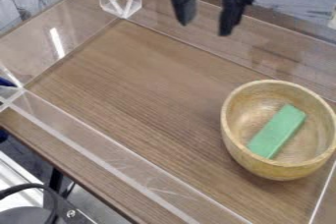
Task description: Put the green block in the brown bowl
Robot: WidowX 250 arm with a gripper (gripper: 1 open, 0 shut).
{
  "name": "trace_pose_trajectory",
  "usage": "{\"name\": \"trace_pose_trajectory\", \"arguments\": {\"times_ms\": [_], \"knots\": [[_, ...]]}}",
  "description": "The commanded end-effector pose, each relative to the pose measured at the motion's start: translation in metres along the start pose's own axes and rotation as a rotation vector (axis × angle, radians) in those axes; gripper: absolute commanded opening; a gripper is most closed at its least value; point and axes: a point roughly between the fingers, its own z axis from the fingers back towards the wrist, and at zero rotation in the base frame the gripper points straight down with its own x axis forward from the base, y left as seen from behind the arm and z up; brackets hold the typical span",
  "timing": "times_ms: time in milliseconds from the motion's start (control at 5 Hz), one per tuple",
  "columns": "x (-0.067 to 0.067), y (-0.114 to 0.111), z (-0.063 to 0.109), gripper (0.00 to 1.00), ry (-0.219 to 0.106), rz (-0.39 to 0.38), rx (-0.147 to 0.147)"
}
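green block [278, 131] lying flat inside brown bowl [280, 130] | gripper [207, 12] empty, jaws apparently spread, above table [132, 90], well apart from bowl

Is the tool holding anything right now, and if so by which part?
Nothing is held. The tool is open and empty above the table; the green block lies in the brown bowl.

block [278, 131]: bright green
bowl [247, 149]: light brown, wood grain
table [132, 90]: brown, streaked grain
gripper [206, 10]: black
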Motion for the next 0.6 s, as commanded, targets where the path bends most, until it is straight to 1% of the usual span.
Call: {"name": "trace_pose_trajectory", "arguments": {"times_ms": [0, 200, 400], "knots": [[-0.008, 0.032, 0.013, 1.0, -0.047, 0.042, 0.029], [-0.012, 0.054, 0.009, 0.0, -0.044, 0.07, 0.039], [-0.012, 0.038, 0.003, 0.0, -0.028, 0.024, 0.03]]}}
